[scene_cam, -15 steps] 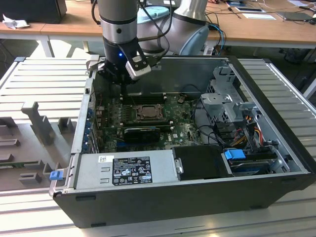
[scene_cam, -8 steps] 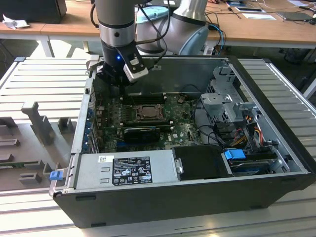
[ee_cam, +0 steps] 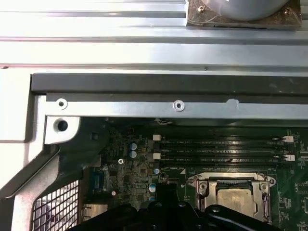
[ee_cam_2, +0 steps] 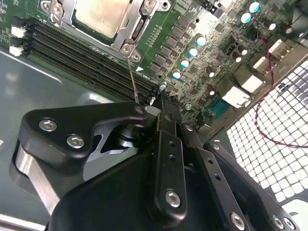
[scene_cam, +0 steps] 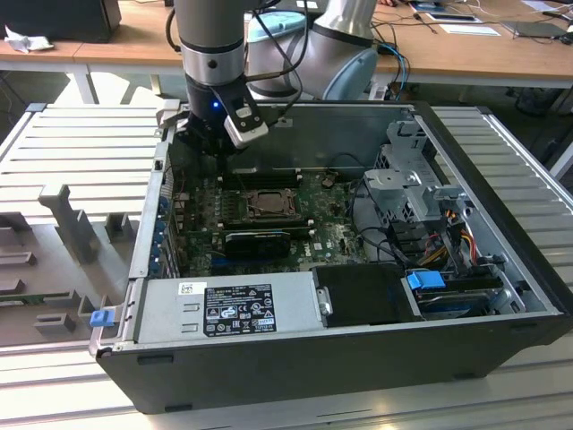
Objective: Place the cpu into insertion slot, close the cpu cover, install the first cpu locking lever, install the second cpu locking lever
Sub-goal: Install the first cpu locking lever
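Cpu (ee_cam_2: 98, 17): sits in insertion slot (scene_cam: 269, 204) mid-board, framed by lowered cpu cover (ee_cam_2: 137, 24). Gripper (ee_cam_2: 161, 98): pinched narrow over far edge of green board (ee_cam_2: 202, 62), toward the exterior view's left, tip just beside thin raised lever (ee_cam_2: 132, 79). White label (scene_cam: 237, 309) on near power supply (scene_cam: 170, 313), print unreadable.

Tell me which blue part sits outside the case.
The blue tab at the exterior view's left, by the case corner; the other blue piece lies inside.
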Controlling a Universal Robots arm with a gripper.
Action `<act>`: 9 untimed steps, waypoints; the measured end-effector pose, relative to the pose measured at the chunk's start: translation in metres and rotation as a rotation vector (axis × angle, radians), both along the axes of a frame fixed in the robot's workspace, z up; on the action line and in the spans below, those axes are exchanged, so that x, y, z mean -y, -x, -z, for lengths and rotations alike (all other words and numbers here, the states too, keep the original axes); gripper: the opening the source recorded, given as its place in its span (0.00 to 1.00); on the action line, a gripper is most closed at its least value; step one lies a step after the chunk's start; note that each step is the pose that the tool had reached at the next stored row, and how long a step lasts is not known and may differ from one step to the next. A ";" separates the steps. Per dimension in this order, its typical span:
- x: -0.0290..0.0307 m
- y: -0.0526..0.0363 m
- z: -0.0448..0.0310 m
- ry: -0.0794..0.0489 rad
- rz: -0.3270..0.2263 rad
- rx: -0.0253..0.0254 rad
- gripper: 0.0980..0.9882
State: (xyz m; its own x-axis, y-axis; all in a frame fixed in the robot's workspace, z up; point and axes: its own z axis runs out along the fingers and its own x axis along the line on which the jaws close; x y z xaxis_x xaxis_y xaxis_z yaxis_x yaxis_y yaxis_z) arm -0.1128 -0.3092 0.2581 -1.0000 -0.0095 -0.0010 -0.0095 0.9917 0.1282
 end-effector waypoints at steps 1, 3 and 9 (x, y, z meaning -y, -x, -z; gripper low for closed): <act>-0.0020 -0.0005 0.0002 0.000 0.000 -0.0001 0.01; -0.0045 -0.0037 0.0002 0.003 0.000 -0.0001 0.01; -0.0076 -0.0144 0.0002 0.022 0.000 -0.0001 0.01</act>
